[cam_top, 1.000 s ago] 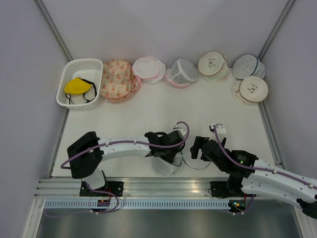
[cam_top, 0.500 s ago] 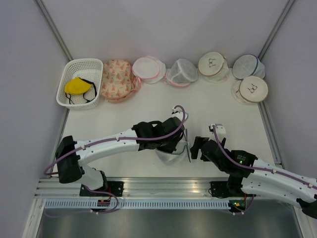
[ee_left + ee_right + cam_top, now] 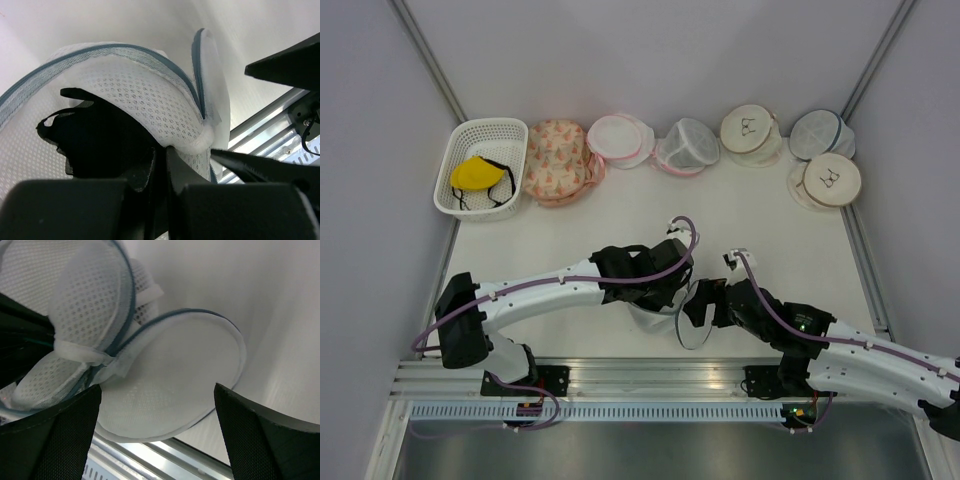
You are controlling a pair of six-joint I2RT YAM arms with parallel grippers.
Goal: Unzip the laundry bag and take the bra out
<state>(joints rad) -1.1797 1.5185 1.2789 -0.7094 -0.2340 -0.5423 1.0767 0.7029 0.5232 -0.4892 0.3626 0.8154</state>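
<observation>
The laundry bag (image 3: 653, 318), white mesh with a dark blue zip rim, is near the table's front edge. It is unzipped, and its round lid (image 3: 692, 328) hangs open to the right. My left gripper (image 3: 667, 296) is shut on the bag's mesh rim (image 3: 200, 142), pinched at the fingertips (image 3: 161, 152). A black bra (image 3: 100, 130) shows inside the open bag. My right gripper (image 3: 706, 305) is open right beside the lid. In the right wrist view the lid (image 3: 175, 375) lies between its spread fingers (image 3: 60, 440), with the bag body (image 3: 85, 305) at upper left.
Along the back stand a white basket (image 3: 459, 145) holding a yellow bra, a floral bag (image 3: 555, 160), two pink-trimmed bags (image 3: 620, 140), beige round bags (image 3: 750, 128) and a blue-rimmed mesh bag (image 3: 817, 132). A metal rail (image 3: 640, 375) runs just in front of the laundry bag.
My right gripper has moved left up to the bag's open lid. The left arm has swung out and lifted the bag's rim, and the lid now hangs open to the right.
</observation>
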